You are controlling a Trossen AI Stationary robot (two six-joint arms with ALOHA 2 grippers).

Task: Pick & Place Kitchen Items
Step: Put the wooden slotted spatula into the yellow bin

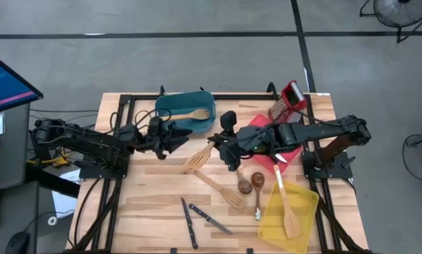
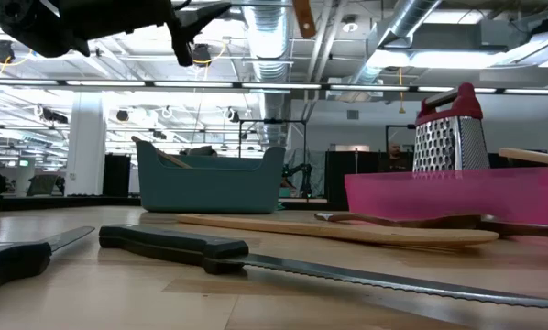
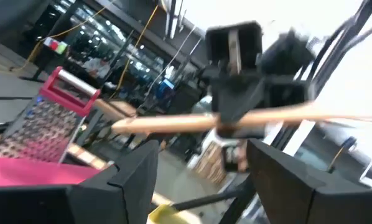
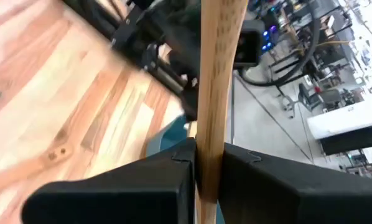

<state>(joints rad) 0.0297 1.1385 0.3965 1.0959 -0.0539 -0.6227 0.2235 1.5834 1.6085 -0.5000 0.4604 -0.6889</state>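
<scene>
Here I am pinching a pale wooden slotted turner (image 1: 199,159) by its handle in my right gripper (image 1: 225,147), its flat blade hanging out away from the teal bin (image 1: 188,100). Its long axis is running from my right jaws diagonally past the front of my left gripper (image 1: 174,136), which is standing wide and empty just beside the bin's near wall. My right arm alone is touching the turner. The wood is looking smooth, thin and stiff; the bin is glossy moulded plastic.

Wooden table (image 1: 154,187), teal bin (image 1: 186,109), red bin (image 1: 285,152), yellow bin (image 1: 288,210), knives (image 1: 197,219), spoons (image 1: 252,185), turner (image 1: 214,183)
</scene>
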